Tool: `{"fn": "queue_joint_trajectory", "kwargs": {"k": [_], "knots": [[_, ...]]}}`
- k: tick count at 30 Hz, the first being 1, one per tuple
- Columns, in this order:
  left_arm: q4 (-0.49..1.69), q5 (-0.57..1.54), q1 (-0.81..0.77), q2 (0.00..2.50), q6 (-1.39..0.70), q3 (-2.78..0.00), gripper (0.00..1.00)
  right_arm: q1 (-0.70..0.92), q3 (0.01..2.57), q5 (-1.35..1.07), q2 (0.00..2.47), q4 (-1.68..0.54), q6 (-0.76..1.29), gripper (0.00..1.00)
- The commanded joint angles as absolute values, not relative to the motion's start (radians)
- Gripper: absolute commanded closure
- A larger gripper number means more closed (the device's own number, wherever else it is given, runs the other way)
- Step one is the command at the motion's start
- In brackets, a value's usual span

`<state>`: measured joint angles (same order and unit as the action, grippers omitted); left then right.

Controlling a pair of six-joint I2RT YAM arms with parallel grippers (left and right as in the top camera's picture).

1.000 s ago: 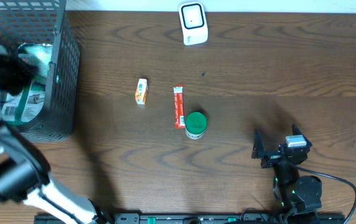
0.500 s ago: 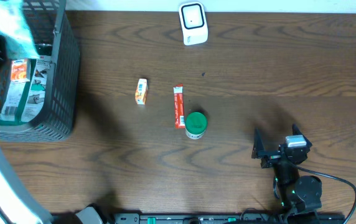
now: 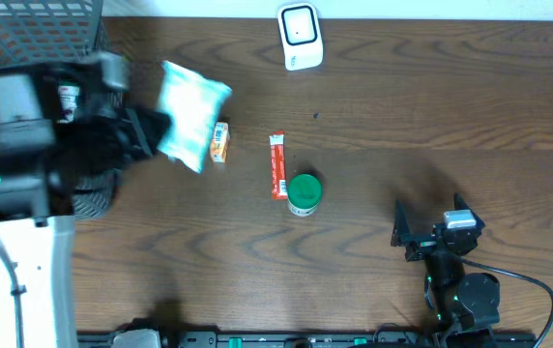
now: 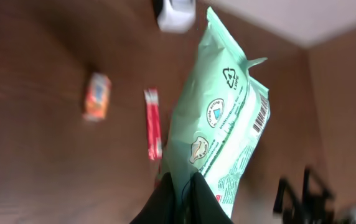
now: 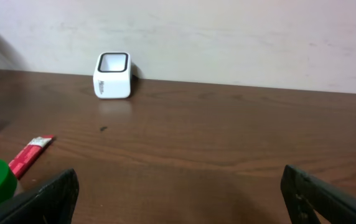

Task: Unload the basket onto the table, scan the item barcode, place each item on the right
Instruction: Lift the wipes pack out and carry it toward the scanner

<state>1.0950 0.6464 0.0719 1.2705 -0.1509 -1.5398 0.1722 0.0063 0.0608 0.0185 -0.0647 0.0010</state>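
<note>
Green pouch (image 3: 191,114) hangs at upper left, pinched by the left gripper (image 4: 181,185). The right gripper (image 5: 179,198) rests lower right, fingers spread wide.

The pale green packet (image 3: 191,114) has been lifted out of the wire basket (image 3: 35,24) at ten o'clock and carried toward three o'clock. It is now held over the table, pinched by the left gripper (image 3: 158,135), just beside the small orange box (image 3: 219,142).

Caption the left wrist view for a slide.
Left gripper pinching a pale green pouch, barcode showing, white scanner beyond.
</note>
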Motion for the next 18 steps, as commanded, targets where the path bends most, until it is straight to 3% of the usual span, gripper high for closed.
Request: {"fn": "queue_joint_trajectory", "kwargs": {"k": [1,10,18], "knots": [[1.095,0.582,-0.013,1.277,-0.098,-1.472,0.93,0.168,0.006,0.07,0.018,-0.068,0.018,0.01],[0.929,0.5,-0.163,1.28,-0.257,-1.203,0.93,0.168,0.006,0.07,0.018,-0.068,0.018,0.01],[0.659,0.448,-0.176,1.28,-0.421,-0.933,0.92,0.168,0.006,0.07,0.018,-0.068,0.018,0.01]]}}
